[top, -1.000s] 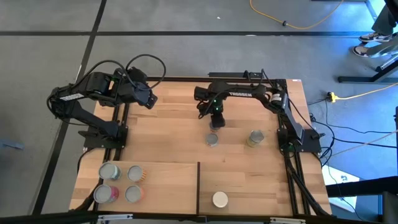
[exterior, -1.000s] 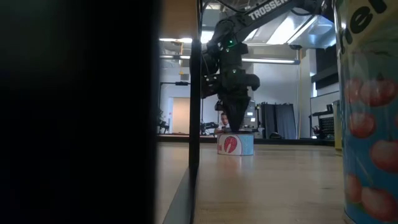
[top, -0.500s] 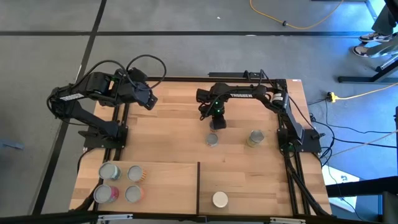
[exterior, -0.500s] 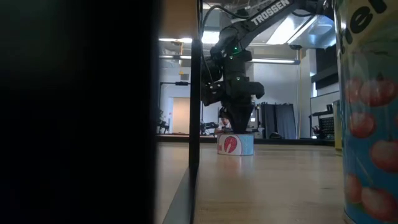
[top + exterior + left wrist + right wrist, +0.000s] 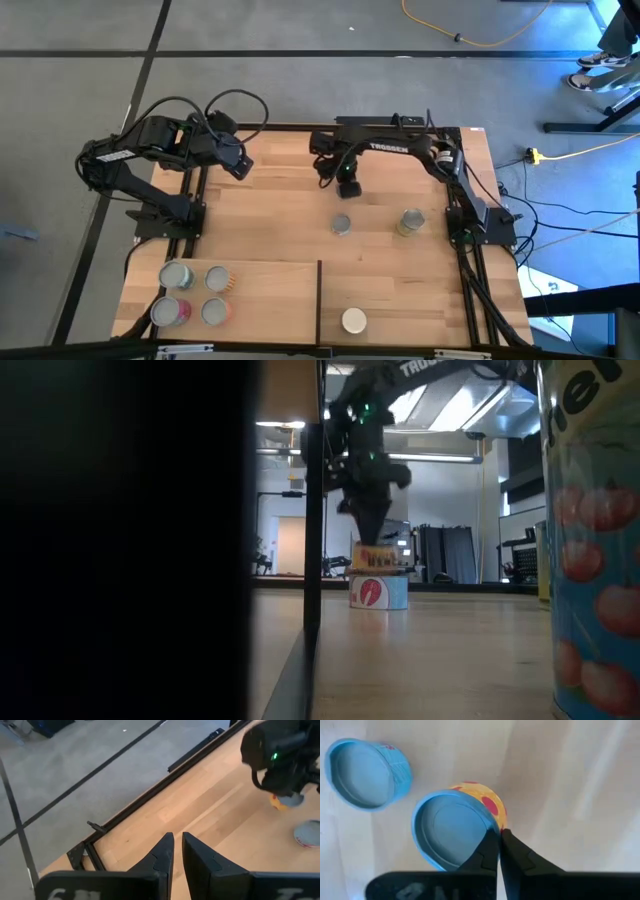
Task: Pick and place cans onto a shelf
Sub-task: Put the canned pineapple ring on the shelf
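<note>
On the shelf [image 5: 260,290] sit five cans. Mid-table, the right gripper [image 5: 499,851], jaws pinched on the rim of a yellow-labelled can [image 5: 454,831], holds it above a red-logo can [image 5: 378,592]; carrying it shelfward comes next. Farther back, the left gripper [image 5: 177,851] waits, nearly closed, empty.

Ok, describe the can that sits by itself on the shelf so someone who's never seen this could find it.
Look down at the wooden table and find the raised light-wood shelf along the front edge, split by a black divider. The can is a small round tin with a white top. It stands alone on the right of that divider, while the four other cans on the shelf cluster on the left.
</note>
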